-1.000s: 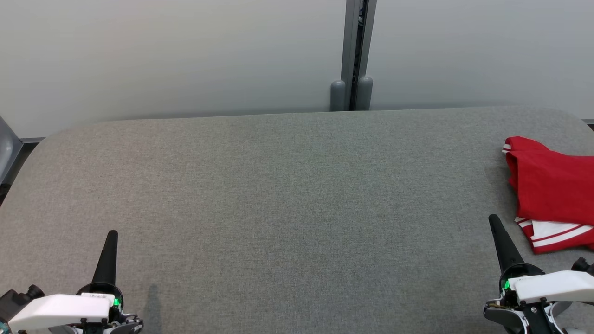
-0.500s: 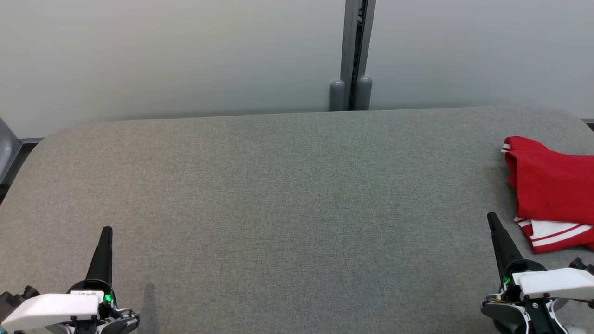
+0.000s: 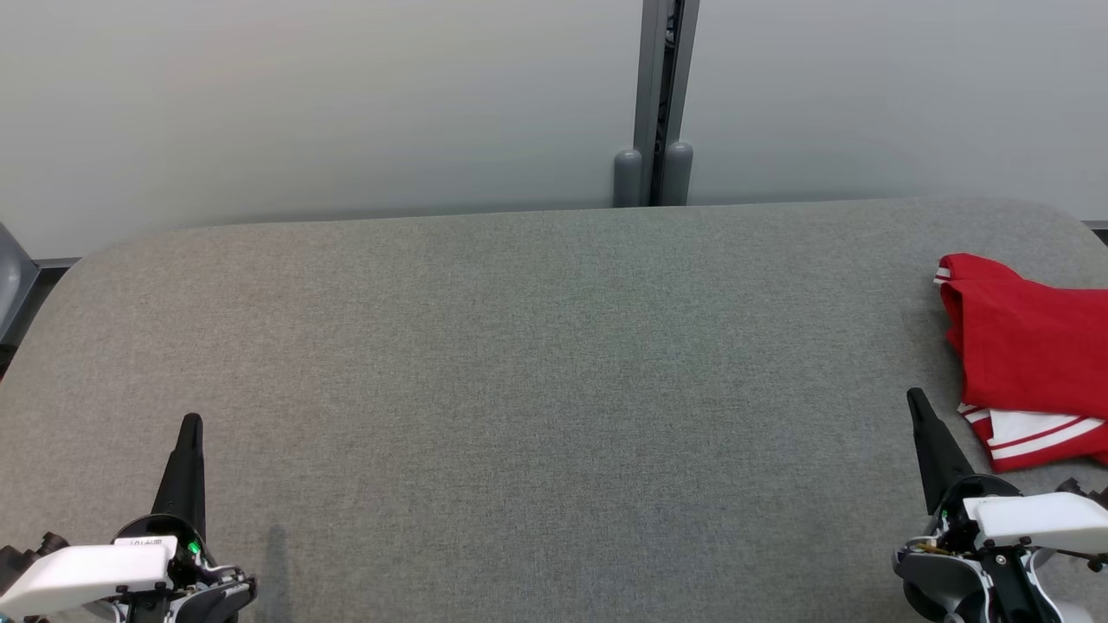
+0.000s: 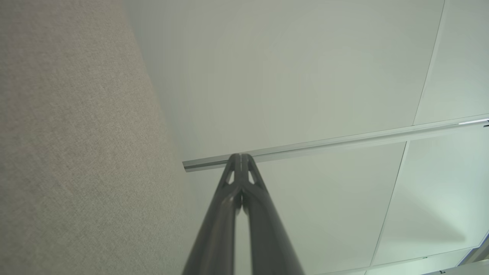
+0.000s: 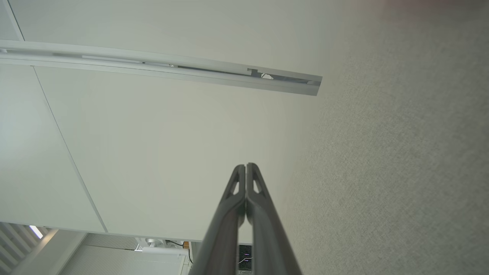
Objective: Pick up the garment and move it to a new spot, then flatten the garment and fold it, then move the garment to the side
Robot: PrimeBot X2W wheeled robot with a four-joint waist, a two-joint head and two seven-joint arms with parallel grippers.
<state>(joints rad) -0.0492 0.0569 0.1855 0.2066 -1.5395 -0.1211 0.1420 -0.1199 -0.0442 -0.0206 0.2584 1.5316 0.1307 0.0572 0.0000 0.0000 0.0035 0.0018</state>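
a grey, cloth-covered counter (image 3: 537, 346) is taking up most of the head view, running from the left edge to the right, with its far corners rounded. behind its far edge a pale wall (image 3: 303, 104) is rising, and a grey metal post (image 3: 662, 86) is splitting that wall a little right of the middle, with two rounded grey caps sitting at its foot.

the garment (image 3: 1030, 346), red with white stripes at its hems, is lying in a loose, partly folded heap at the far right of the counter, about midway between the near and far edges. the right edge of the head view is cutting it off. nothing is gripping it.

the left tool (image 3: 190, 422) is hovering at the near left of the counter, pointing toward the far edge. its two dark fingers (image 4: 221, 229) are pressing together tip to tip in the left wrist view, pinched narrow on nothing, with the counter cloth and the wall beyond them.

the right tool (image 3: 914, 398) is hovering at the near right, leaning slightly left, with its tip near the garment's near-left striped corner but apart from it. its fingers (image 5: 229, 229) are likewise meeting at the tips in the right wrist view, narrow and carrying nothing. a small green light is glowing on each wrist.
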